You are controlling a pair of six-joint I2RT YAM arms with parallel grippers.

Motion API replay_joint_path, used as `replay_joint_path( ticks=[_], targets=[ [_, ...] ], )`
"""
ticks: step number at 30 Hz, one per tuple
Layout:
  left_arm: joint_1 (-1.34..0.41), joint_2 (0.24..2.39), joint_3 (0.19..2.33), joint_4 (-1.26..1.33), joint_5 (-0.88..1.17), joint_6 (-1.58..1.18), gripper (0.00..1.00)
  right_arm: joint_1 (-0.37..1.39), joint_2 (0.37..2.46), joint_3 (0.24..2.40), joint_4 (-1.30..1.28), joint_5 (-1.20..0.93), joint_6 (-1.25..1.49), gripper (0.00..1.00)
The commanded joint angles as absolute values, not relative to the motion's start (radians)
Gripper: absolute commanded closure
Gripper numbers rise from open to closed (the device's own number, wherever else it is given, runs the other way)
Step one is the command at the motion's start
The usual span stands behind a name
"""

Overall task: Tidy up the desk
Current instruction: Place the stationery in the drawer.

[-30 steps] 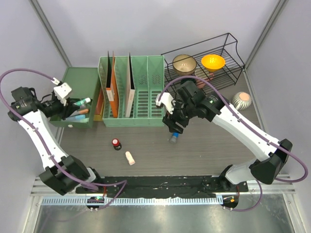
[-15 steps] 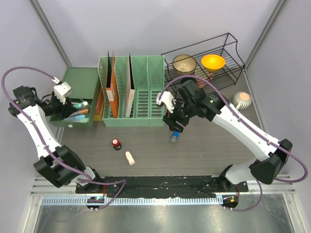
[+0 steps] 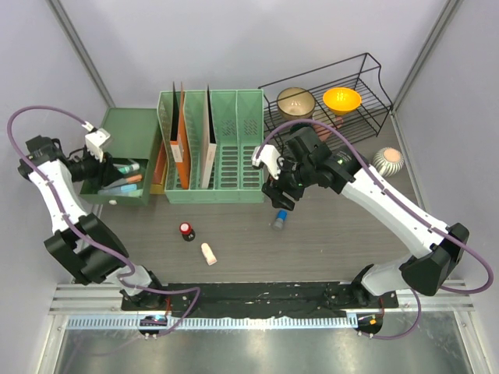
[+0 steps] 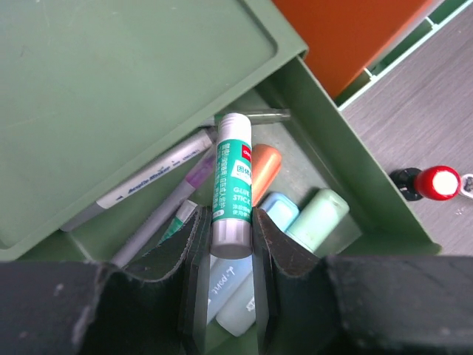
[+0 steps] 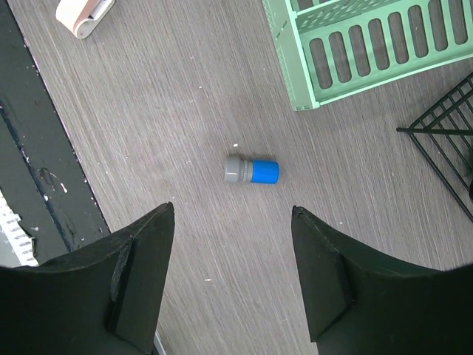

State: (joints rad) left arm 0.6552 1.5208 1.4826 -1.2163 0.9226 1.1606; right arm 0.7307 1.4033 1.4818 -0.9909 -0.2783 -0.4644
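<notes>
The dark wood-grain desk (image 3: 335, 245) carries loose small items. My left gripper (image 3: 109, 166) hangs over the open drawer (image 4: 346, 166) of a green drawer box (image 3: 129, 128). In the left wrist view the left gripper (image 4: 231, 222) is shut on a green-and-white glue stick (image 4: 233, 177), above several pens and markers in the drawer. My right gripper (image 3: 279, 196) is open and empty, a little above a small blue-and-grey cap-shaped piece (image 5: 252, 170) on the desk; the piece lies ahead of the partly open right gripper (image 5: 233, 222) and also shows in the top view (image 3: 278, 221).
A red-topped black item (image 3: 186, 230) and a pale pink tube (image 3: 208, 253) lie on the desk left of centre. A green slotted file rack (image 3: 234, 160) with folders stands behind them. A black wire rack (image 3: 331, 105) holds two bowls; a striped round pot (image 3: 388, 160) stands at right.
The left gripper has shifted a little down with the glue stick still held over the drawer. The right gripper has hardly moved.
</notes>
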Motion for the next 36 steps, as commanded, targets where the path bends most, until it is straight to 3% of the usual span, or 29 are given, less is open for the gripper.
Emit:
replay_joint_path(
  ticks=[1,13,25,31,36],
  targets=[
    [0.635,1.529,1.474,-1.129,0.93,1.094,0.74,0.729,1.401,1.479,-0.953,-0.287,-0.468,0.32],
    [0.601,1.52,1.482,-1.028,0.917,0.979,0.32,0.726,1.396,1.462,-0.942,-0.291,-0.46,0.32],
    [0.643,1.35,1.539,-1.095,1.023,0.942,0.13,0.724,1.535,1.702,-0.962,-0.23,-0.403,0.29],
    [0.687,1.276,1.572,-1.373,0.98,1.193,0.1,0.726,1.588,1.74,-0.957,-0.213,-0.394,0.29],
    [0.764,1.166,1.474,-1.468,0.93,1.325,0.07,0.726,1.595,1.733,-0.95,-0.209,-0.39,0.29]
  ],
)
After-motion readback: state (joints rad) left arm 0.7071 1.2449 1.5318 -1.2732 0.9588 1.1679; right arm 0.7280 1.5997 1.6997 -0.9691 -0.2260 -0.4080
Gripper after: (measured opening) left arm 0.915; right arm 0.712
